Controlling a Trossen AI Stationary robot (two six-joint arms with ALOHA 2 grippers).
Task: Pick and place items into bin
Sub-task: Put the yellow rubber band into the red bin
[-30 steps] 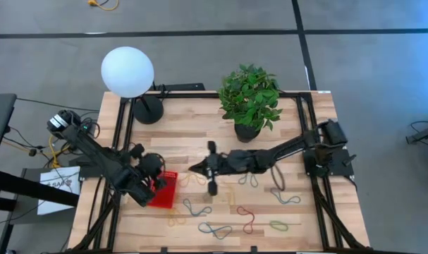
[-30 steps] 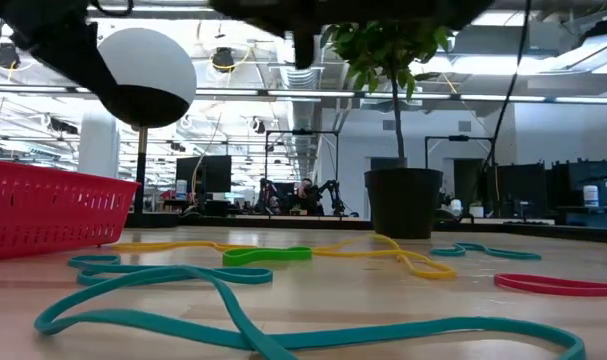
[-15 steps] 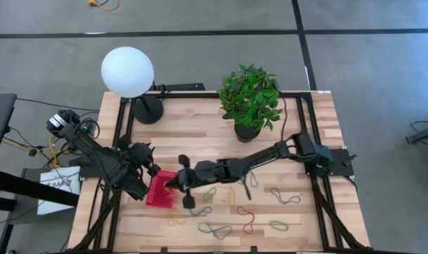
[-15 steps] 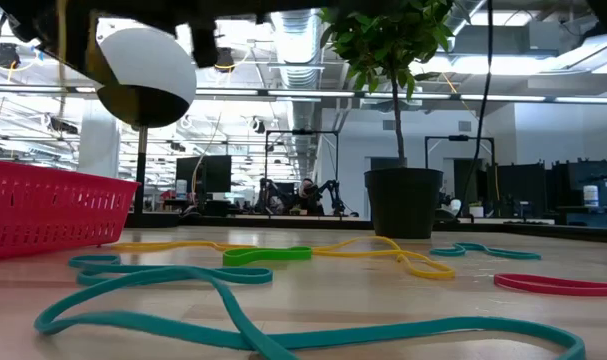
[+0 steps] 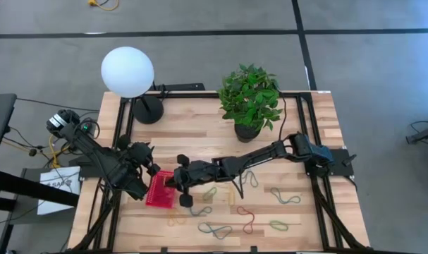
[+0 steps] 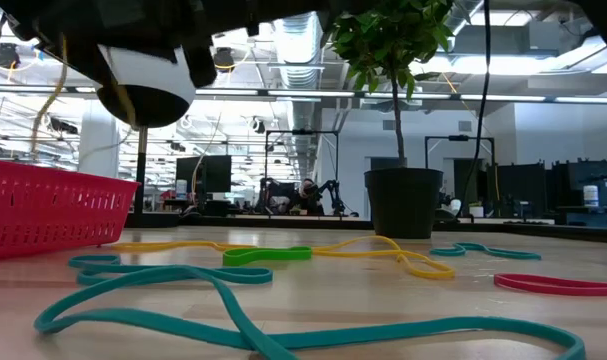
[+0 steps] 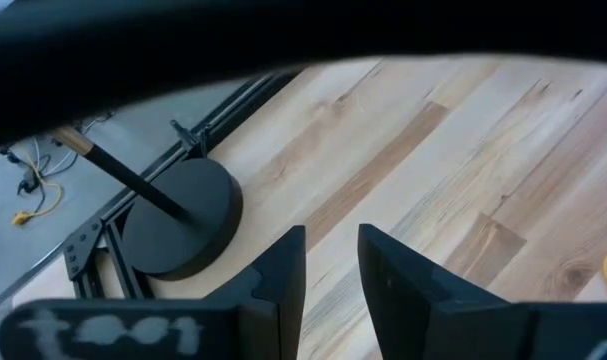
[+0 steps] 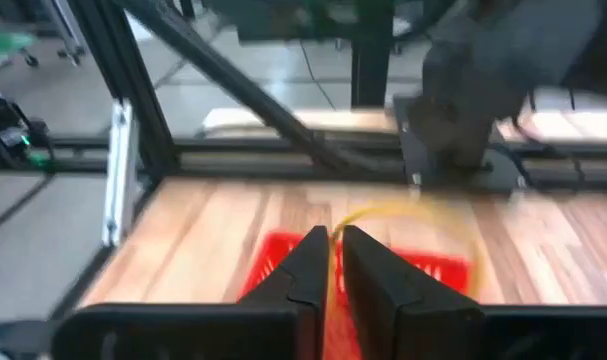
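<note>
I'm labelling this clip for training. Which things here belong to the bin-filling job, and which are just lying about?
Job:
- red basket
- yellow loop hanging from the right claw above it
- loose loops on the table: green, teal, red
- left claw beside the basket

Just there:
- potted plant
- globe lamp

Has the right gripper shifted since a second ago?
Yes. In the high view the right gripper has swung leftward, away from the black plant pot, to the small red mesh basket.

A white globe lamp (image 5: 127, 71) on a black base stands upper left of the wooden worktop (image 5: 192, 127); a potted plant (image 5: 250, 99) stands upper centre.
</note>
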